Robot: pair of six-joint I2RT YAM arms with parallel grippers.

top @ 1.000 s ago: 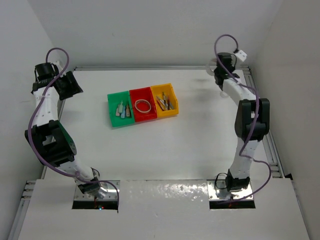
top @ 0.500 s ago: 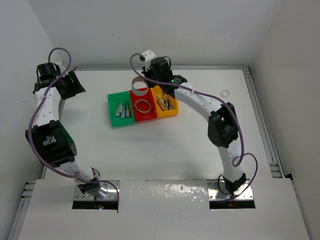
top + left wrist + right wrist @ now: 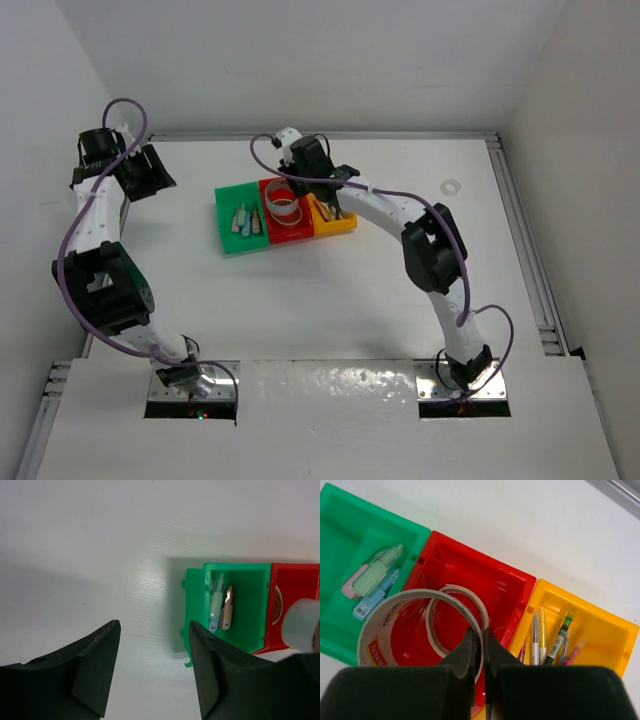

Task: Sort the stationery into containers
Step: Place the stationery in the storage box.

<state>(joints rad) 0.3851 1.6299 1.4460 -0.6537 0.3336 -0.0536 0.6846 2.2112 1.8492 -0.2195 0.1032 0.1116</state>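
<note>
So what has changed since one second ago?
The right gripper swung leftward from the far right corner and lowered the large tape roll, pinched by its wall, over the red bin. The left gripper and what lies in the green bin and the yellow bin stayed as they were.

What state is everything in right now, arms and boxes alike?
Left end effector, open, empty.
Right end effector, shut on big tape roll.
Green bin, holds pastel pieces.
Red bin, holds one smaller tape roll.
Yellow bin, holds pens.
White ring, loose on table.
</note>
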